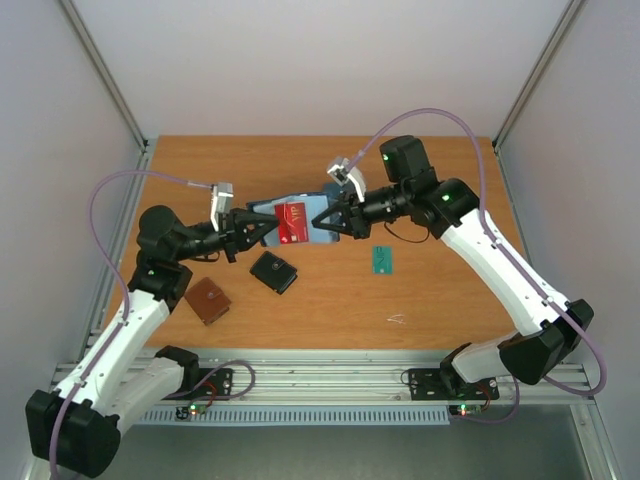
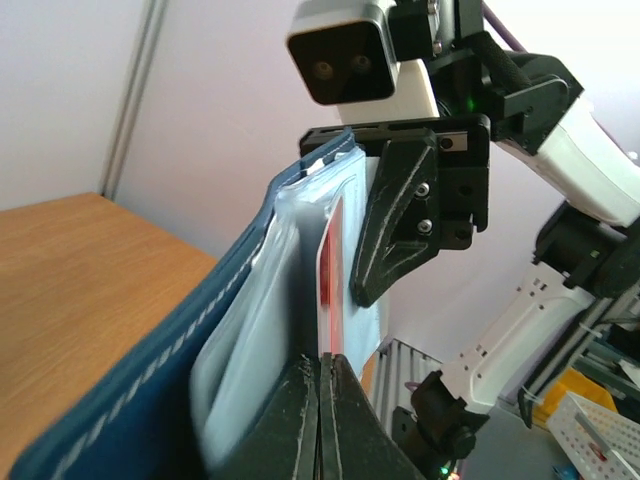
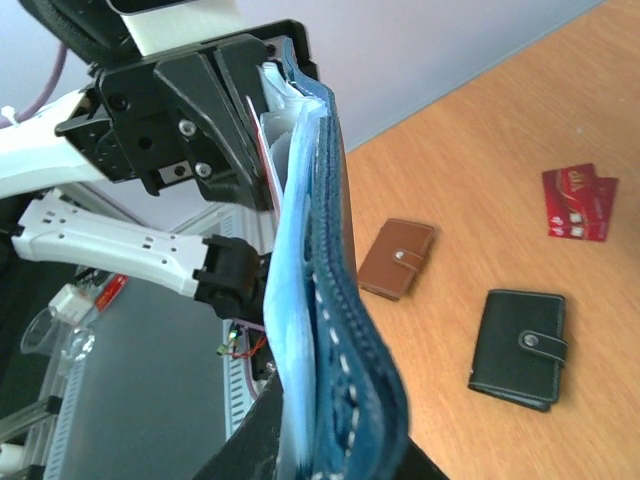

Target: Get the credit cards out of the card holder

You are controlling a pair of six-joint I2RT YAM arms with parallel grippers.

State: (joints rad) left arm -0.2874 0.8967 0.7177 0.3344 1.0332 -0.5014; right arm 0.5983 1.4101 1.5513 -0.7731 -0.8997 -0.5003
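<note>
Stitched navy leather-look card holder (image 3: 345, 300) with glossy clear plastic pockets (image 2: 250, 330); matt wood-grain table (image 1: 440, 300)

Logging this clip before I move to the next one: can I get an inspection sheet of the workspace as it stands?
Surface: orange-brown wooden table.
Job's things: card holder held on edge in the right hand, with a red edge showing in its pocket. A teal-green card and red cards, seemingly two overlapped, lie flat on the table.
Clutter: black wallet, brown wallet, small pale scrap.
Hands: left hand is shut at the red card's edge and right hand is shut on the card holder.
Cables: left cable and right cable arch over their arms; no snag seen.
Surroundings: pale walls, metal rail at the near edge.
</note>
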